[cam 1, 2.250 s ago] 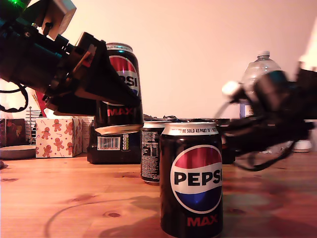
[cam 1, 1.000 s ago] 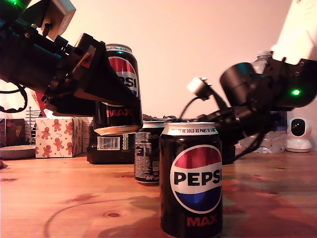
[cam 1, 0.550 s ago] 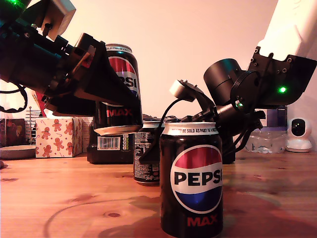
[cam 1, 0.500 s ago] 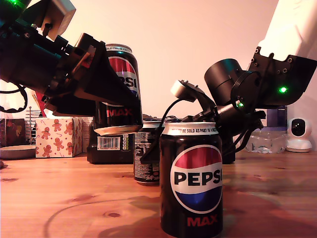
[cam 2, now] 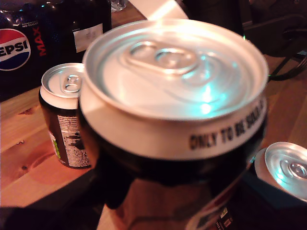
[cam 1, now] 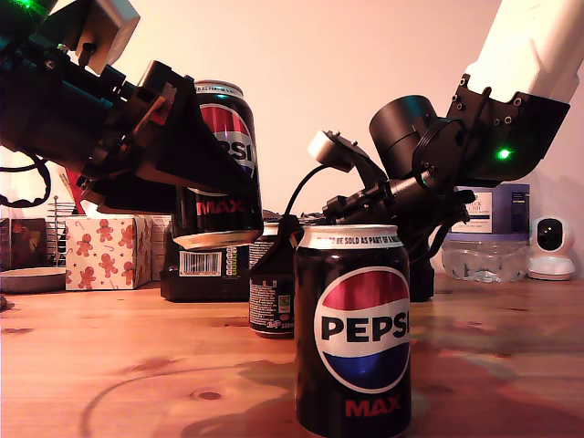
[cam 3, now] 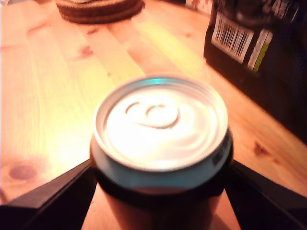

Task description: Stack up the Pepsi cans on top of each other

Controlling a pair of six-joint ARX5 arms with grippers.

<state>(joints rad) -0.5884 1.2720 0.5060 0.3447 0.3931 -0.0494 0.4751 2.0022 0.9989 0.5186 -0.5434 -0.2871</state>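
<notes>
My first gripper [cam 1: 217,214] is shut on a black Pepsi can [cam 1: 222,146], held upright in the air at the exterior view's left. In the first wrist view its silver top [cam 2: 175,72] fills the frame. My second gripper [cam 1: 281,235] reaches in from the exterior view's right. It is shut on a second Pepsi can [cam 1: 271,292], which stands on the wooden table [cam 1: 109,365] below and just right of the raised can. Dark fingers [cam 3: 45,199] press both sides of this can [cam 3: 160,124]. A third Pepsi can [cam 1: 352,328] stands free, nearest the exterior camera, and its lid [cam 2: 287,168] shows in the first wrist view.
A shrink-wrapped black multipack [cam 1: 203,266] stands behind the cans. Left of it in the exterior view are a gingerbread-print box [cam 1: 108,253] and a plate [cam 1: 27,278]. A clear water bottle [cam 1: 488,246] and a small white camera [cam 1: 550,248] stand at the exterior view's right. A woven mat [cam 3: 98,9] lies farther off.
The second arm swung in from the exterior view's right and settled over the rear can, which shifted slightly left. The first arm and its raised can stayed put.
</notes>
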